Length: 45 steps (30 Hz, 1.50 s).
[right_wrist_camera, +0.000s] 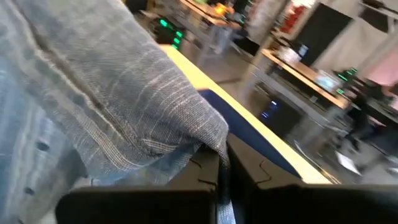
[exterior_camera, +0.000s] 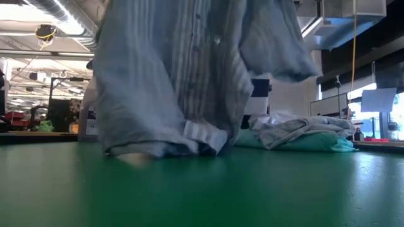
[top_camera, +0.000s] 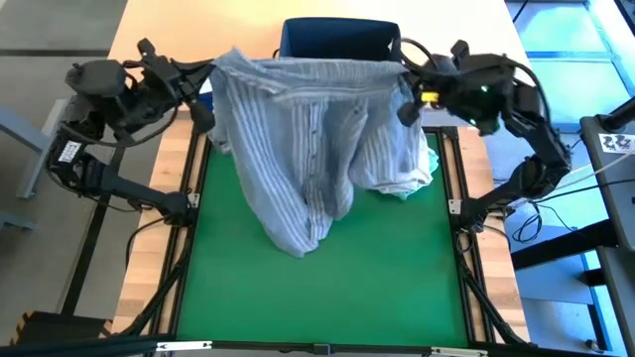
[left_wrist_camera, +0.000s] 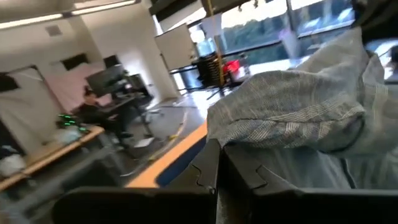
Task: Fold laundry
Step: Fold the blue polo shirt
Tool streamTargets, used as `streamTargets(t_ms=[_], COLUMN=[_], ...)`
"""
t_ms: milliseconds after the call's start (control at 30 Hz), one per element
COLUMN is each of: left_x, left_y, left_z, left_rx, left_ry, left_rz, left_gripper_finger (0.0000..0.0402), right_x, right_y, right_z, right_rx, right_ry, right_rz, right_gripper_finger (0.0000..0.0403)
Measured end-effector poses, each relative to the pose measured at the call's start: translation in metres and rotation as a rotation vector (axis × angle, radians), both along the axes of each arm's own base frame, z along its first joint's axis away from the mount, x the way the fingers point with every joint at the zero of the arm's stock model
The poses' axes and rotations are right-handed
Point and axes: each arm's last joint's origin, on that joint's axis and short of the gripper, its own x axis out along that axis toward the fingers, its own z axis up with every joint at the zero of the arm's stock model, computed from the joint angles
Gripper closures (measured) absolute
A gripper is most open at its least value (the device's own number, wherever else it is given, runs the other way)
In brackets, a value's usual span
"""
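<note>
High view findings: the grey-blue striped shirt hangs stretched between both arms above the far half of the green mat. The left gripper is clamped shut on one top corner, the right gripper likewise pinched closed on the other. Wrist views confirm cloth bunched over each pair of closed fingers.

Handling assessment: the shirt is light, thin and limp; it sags between the holds and drapes in loose folds, so it should follow any pull but will not hold shape unaided. Grip at the shoulders looks sound; a hem hold would be needed later.

Low view: the shirt's lower edge and a cuff rest on the mat.

Clearances: a white t-shirt lies on a mint-teal garment near the mat's right edge, just beside the hanging cloth. The navy basket stands directly behind. The near half of the mat is open for laying the shirt flat.
</note>
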Motion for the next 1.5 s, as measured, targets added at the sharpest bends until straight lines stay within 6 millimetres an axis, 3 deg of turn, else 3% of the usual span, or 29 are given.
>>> streamTargets(t_ms=[167, 333, 600, 833, 1033, 1300, 1400, 1500], left_x=[0.000, 0.001, 0.003, 0.006, 0.016, 0.035, 0.043, 0.045], left_y=[0.008, 0.011, 0.004, -0.021, -0.055, -0.113, -0.133, -0.145], left_z=[-0.002, -0.004, -0.021, -0.029, -0.017, 0.011, 0.020, 0.029], left_rx=[0.029, 0.001, -0.218, -0.541, -0.715, -0.611, -0.516, -0.399], left_ry=[0.061, 0.057, 0.095, 0.071, -0.025, -0.253, -0.362, -0.471], left_rz=[0.063, -0.019, -0.262, -0.685, -1.029, -1.406, -1.479, -1.460], left_gripper_finger=[0.0395, 0.0395, 0.0395, 0.0395, 0.0396, 0.0397, 0.0397, 0.0397], right_x=[0.005, 0.004, 0.007, 0.017, 0.010, -0.019, -0.031, -0.045], right_y=[-0.021, -0.021, -0.005, 0.053, 0.119, 0.193, 0.207, 0.209], right_z=[-0.005, -0.004, -0.005, -0.005, -0.005, 0.015, 0.028, 0.042], right_rx=[-0.001, 0.031, 0.357, 0.518, 0.665, 0.790, 0.808, 0.781], right_ry=[0.035, -0.009, -0.192, -0.193, -0.142, -0.252, -0.356, -0.424], right_rz=[-0.084, -0.092, 0.193, 0.513, 0.789, 1.163, 1.285, 1.363], right_gripper_finger=[0.0386, 0.0386, 0.0386, 0.0386, 0.0386, 0.0386, 0.0386, 0.0386])
